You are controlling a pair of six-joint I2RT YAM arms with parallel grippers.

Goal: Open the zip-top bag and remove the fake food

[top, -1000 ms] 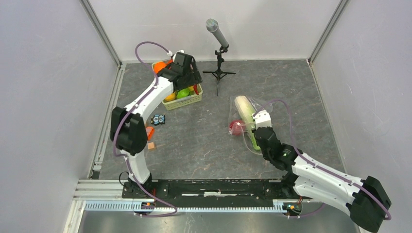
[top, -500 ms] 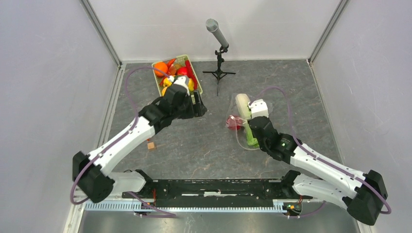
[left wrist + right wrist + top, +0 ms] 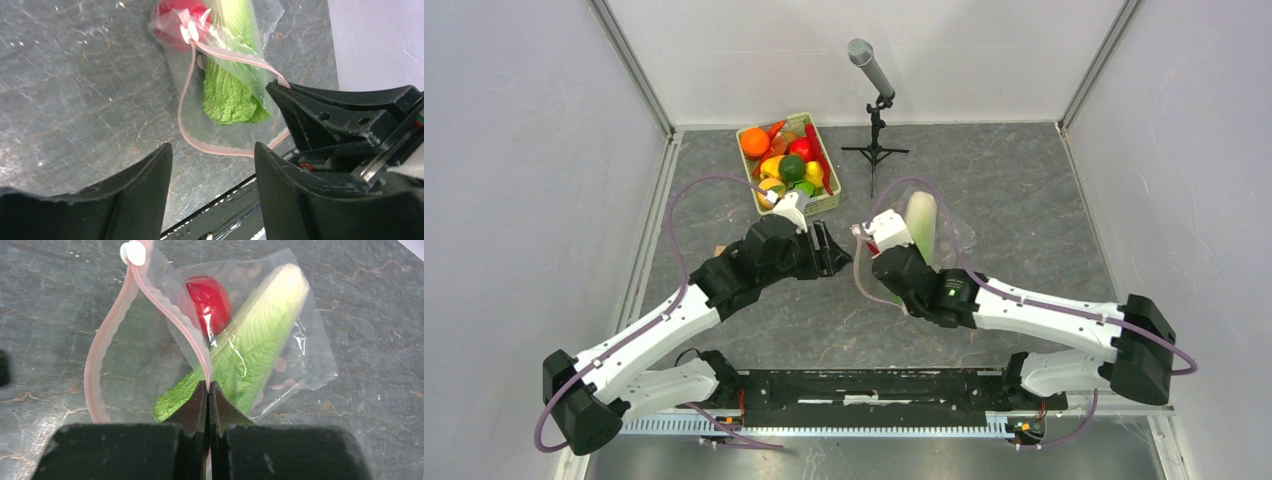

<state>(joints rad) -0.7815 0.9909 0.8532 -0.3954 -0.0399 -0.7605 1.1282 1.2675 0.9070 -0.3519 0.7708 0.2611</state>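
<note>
The left arm runs from its elbow, low at the far left, up and rightward across the grey tabletop (image 3: 1024,180). Its forearm passes just in front of the green lattice basket (image 3: 828,207), which is heaped with toy produce. The left end effector (image 3: 212,185) points right at the bag's mouth, its jaws apart and nothing between them. Behind the middle stands a microphone (image 3: 871,68) on a small tripod. Right of centre lies the zip-top bag (image 3: 305,360), its pink zip strip (image 3: 102,340) gaping in a loop. Inside it, the leafy cabbage (image 3: 255,355) lies beside the red piece (image 3: 210,302). The right end effector (image 3: 207,390) is clamped on one lip of that strip. The right arm stretches leftward, low, from an elbow at the far right.
</note>
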